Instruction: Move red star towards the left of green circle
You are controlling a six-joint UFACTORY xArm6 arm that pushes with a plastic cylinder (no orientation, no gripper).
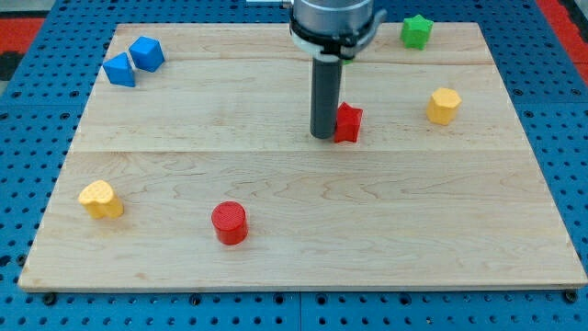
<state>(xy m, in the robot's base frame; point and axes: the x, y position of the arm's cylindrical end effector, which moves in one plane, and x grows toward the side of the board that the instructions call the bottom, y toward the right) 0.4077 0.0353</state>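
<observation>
Rod inspection: my tip (322, 136) rests on the pale wooden board (303, 239), touching the left side of the red star-shaped block (348, 122). No fingers exist on this arm, so there is no grip to report. Green circle cannot be made out; a sliver of green shows behind the arm housing. Green star block (415, 31) sits at the view's top right, yellow hexagonal block (443, 105) right of the star.

Elsewhere: two blue blocks (133, 62) top left, yellow heart-like block (100, 199) lower left, red cylinder (229, 222) below centre.
</observation>
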